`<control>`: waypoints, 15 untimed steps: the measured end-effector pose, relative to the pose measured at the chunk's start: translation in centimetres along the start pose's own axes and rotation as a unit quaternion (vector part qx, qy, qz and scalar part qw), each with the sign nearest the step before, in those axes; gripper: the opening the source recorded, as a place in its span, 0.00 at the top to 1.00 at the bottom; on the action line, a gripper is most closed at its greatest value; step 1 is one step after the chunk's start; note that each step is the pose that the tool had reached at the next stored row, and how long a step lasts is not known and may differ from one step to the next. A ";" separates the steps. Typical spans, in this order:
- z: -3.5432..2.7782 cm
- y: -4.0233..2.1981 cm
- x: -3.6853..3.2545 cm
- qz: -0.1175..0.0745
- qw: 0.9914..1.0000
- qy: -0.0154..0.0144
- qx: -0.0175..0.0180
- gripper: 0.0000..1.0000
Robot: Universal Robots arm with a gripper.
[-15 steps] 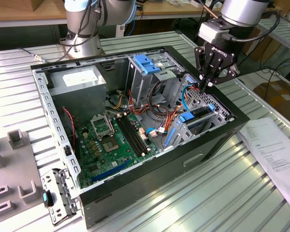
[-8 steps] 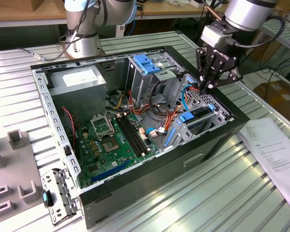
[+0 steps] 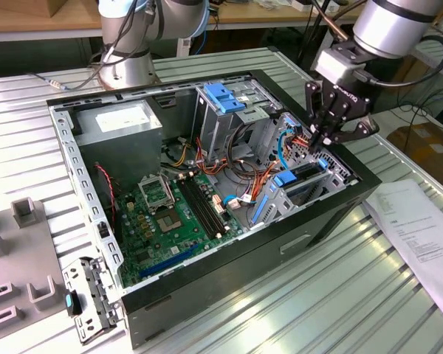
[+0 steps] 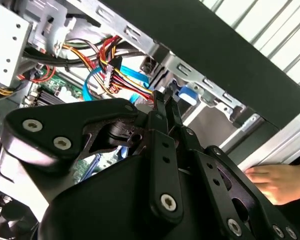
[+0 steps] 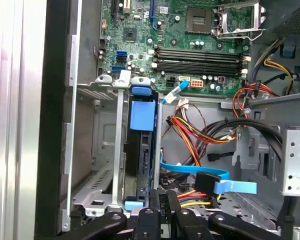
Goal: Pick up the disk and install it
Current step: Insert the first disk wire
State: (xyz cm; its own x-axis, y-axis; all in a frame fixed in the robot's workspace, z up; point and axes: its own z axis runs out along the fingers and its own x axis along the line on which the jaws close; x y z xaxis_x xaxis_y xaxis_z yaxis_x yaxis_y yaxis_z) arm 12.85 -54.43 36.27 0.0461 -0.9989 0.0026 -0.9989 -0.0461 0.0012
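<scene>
Exterior view: gripper (image 3: pixel 330 138) hangs over the open computer case (image 3: pixel 207 184), at its bay on the exterior view's right; the disk (image 3: pixel 304 177) stands on edge in that bay, blue frame up, seemingly seated so it can slide along the bay rails
Second wrist view: fingers (image 4: pixel 162 107) nearly closed, seemingly something thin between them; a person's hand (image 4: pixel 277 182) rests outside the case
First wrist view: disk (image 5: pixel 141 145) upright between metal bay walls, cables (image 5: pixel 200 135) just beside
Surface: ribbed metal table (image 3: pixel 340 295), a paper sheet (image 3: pixel 421 236) near the case

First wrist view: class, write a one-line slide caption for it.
The tool sits at the end of the blue-framed disk standing in its bay, beside the motherboard.
</scene>
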 end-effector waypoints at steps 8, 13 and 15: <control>0.39 1.09 0.79 0.000 1.000 -0.002 0.000 0.82; 0.72 1.19 1.50 0.000 1.000 -0.005 0.000 0.82; 0.88 1.20 1.50 0.004 1.000 -0.005 0.000 0.82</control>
State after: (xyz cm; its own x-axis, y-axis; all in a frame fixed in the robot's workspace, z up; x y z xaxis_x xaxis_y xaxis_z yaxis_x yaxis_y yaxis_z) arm 11.73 -55.98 35.40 0.0390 -0.9992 -0.0074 -0.9992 -0.0391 0.0015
